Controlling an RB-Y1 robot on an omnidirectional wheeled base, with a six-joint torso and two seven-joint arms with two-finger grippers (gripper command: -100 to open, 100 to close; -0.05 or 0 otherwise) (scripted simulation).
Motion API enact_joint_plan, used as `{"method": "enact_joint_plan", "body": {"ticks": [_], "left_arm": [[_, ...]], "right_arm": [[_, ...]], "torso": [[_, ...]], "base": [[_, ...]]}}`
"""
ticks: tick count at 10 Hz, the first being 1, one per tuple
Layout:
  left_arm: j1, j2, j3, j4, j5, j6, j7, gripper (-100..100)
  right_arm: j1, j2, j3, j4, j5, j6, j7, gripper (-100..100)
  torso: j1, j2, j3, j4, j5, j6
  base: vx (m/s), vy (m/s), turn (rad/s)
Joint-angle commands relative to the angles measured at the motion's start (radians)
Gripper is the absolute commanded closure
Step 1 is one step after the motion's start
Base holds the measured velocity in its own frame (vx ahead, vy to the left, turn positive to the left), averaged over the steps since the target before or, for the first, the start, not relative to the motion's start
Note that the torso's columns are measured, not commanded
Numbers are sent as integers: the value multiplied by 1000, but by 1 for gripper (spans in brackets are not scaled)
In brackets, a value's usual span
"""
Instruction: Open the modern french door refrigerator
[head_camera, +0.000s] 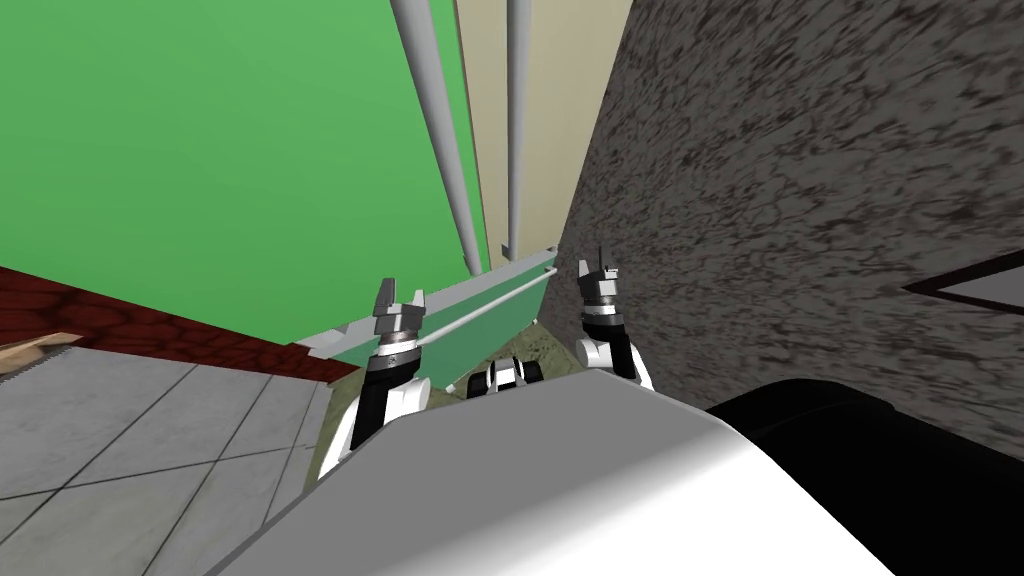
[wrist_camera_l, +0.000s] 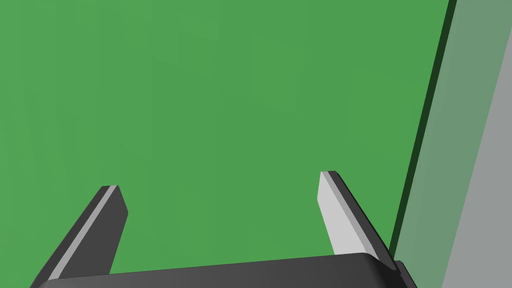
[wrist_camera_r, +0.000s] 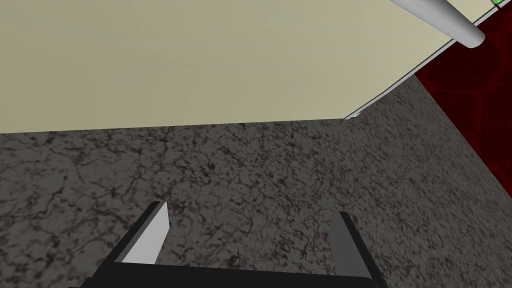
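The refrigerator stands close in front of me, with a green left door (head_camera: 220, 150) and a cream right door (head_camera: 550, 110). Two long grey bar handles (head_camera: 440, 130) (head_camera: 518, 120) run side by side down the middle. Below them a green drawer front carries a horizontal grey handle (head_camera: 480, 300). My left gripper (head_camera: 401, 293) is open at the drawer's top edge, facing the green door (wrist_camera_l: 200, 100), with its grey handle (wrist_camera_l: 480, 150) still off to the right. My right gripper (head_camera: 598, 265) (wrist_camera_r: 251, 210) is open too, held by the dark mottled wall (wrist_camera_r: 250, 160) below the cream door (wrist_camera_r: 200, 60).
A dark mottled wall (head_camera: 800, 200) closes off the right side, very near my right arm, with a framed panel (head_camera: 980, 285) on it. Grey floor tiles (head_camera: 150, 430) and a dark red strip (head_camera: 100, 320) lie to the left.
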Motion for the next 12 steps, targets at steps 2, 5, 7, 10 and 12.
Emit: {"method": "enact_joint_plan", "body": {"ticks": [2,5,7,10,12], "left_arm": [[-11,20,-2,-26,48,93,23,-100],[-24,38,-4,-49,92,178,44,-100],[-28,43,-4,-55,108,209,51,-100],[-41,59,-6,-75,155,295,74,-100],[-44,63,-6,-81,171,332,82,-100]], "right_arm": [[0,0,0,0,0,0,0,0],[0,0,0,0,0,0,0,0],[0,0,0,0,0,0,0,0],[0,0,0,0,0,0,0,0],[0,0,0,0,0,0,0,0]], "torso": [[1,0,0,0,0,0],[-1,-4,-3,-2,0,2],[-1,-6,-4,-2,0,3],[-1,-8,-5,-3,0,3],[-1,-7,-5,-3,0,3]], "base": [[33,-53,93],[38,-68,113],[27,-55,72],[27,-49,99],[19,-51,53]]}}
